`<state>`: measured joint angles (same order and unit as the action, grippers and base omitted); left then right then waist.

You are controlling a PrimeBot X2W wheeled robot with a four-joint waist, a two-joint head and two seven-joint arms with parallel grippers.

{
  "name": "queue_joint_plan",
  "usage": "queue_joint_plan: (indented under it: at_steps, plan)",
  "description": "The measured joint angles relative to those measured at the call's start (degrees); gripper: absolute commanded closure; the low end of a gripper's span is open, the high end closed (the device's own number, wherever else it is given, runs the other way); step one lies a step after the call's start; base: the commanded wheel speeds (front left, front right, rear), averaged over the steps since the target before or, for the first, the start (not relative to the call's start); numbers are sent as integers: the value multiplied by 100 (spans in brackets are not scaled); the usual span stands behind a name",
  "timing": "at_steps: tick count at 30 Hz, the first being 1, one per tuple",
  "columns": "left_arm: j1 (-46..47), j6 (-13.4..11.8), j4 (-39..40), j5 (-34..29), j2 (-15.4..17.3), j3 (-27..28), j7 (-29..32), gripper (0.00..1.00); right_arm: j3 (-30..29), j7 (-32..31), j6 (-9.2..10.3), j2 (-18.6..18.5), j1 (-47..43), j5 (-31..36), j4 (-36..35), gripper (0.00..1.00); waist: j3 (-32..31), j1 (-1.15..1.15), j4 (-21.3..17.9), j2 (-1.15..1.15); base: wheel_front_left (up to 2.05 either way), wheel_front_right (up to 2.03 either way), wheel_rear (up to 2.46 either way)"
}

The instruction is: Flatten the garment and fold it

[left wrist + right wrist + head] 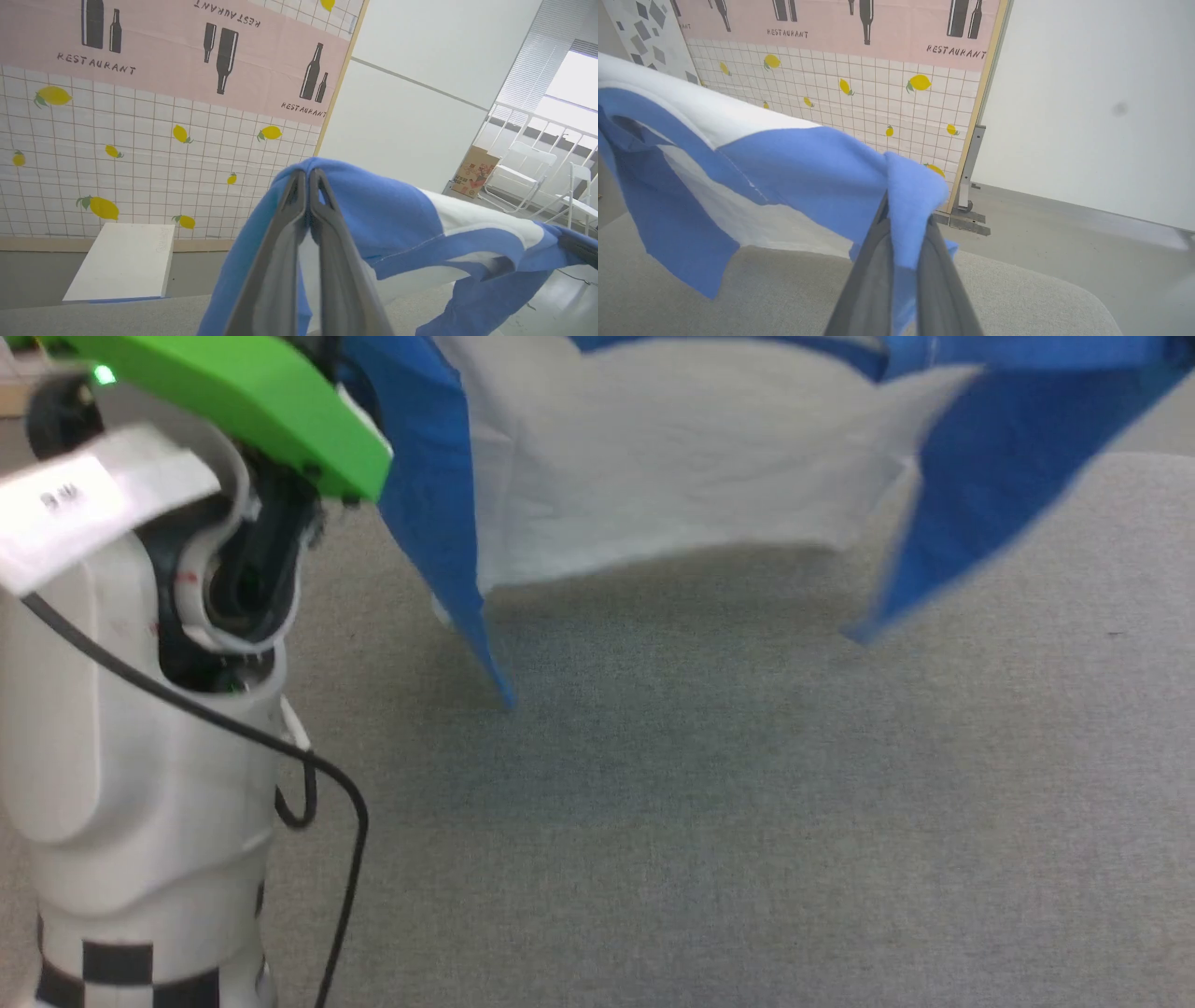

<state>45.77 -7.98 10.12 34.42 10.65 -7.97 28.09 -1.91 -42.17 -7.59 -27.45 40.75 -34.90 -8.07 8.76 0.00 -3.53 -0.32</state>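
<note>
Hung across the top of the head frame: a soft cloth shirt (672, 476) with white body and bright blue sleeves, spread wide, both sleeves drooping toward the grey fabric-covered desk (747, 821) beneath. Pinched at a blue part by the left gripper (307, 175), with fingers pressed together on the cloth at centre of the left wrist frame. Clamped likewise on blue cloth by the right gripper (906, 219), lower centre of the right wrist frame. Behind, a pink and white lemon-print wall poster (140, 116).
</note>
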Motion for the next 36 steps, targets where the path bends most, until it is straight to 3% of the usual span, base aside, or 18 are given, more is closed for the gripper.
queue_joint_plan:
  at_steps: [5,14,15,23,28,36]
  plan:
    - [654,-66,-377,-169,70,-20,21,100,-63,-226,0,111,494,-92,75,100,59,0,-34,0,0,0,0]
    - [2266,-115,-1791,-755,194,-249,21,100,190,-390,0,187,2017,67,880,100,673,0,-30,0,0,0,0]
    - [2936,-134,-2181,-1045,243,-359,-130,100,258,-226,0,302,2726,210,1282,100,984,0,-45,0,0,0,0]
    - [4440,-174,-3073,-1585,241,-598,-749,100,296,698,-1,599,4331,764,2469,100,1884,1,-136,0,0,0,0]
    - [4789,-171,-3477,-1648,218,-624,-1117,100,438,1221,0,664,4708,834,2940,100,2394,1,-211,0,0,0,0]
    - [4458,-66,-4088,-1479,134,-579,-1504,100,875,1637,-1,579,4483,536,3377,100,2978,1,-291,0,0,0,0]
